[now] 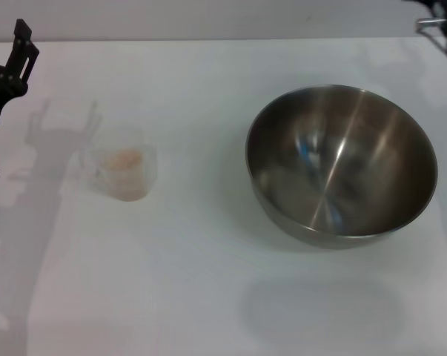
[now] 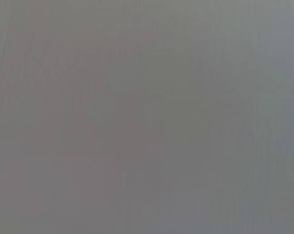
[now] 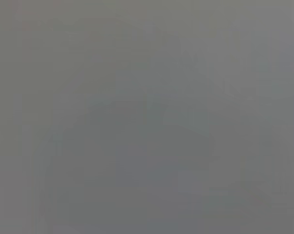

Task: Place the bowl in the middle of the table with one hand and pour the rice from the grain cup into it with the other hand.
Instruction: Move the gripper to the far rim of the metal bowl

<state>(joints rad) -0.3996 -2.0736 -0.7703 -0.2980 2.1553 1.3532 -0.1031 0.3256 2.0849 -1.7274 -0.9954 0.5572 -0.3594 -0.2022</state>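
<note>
The bowl [image 1: 342,167] is a large shiny steel mixing bowl, standing upright and empty on the right half of the white table [image 1: 208,282]. The grain cup [image 1: 123,172] is a small clear cup standing upright on the left, with a pale heap of rice [image 1: 124,159] inside. My left gripper [image 1: 19,55] hangs at the far left edge, above and to the left of the cup and apart from it. Only a part of my right gripper [image 1: 434,26] shows at the far right corner, beyond the bowl and not touching it. Both wrist views show only flat grey.
The table's far edge [image 1: 208,38] runs across the top of the head view. The left arm's shadow [image 1: 53,141] falls on the table beside the cup. Bare tabletop lies between the cup and the bowl.
</note>
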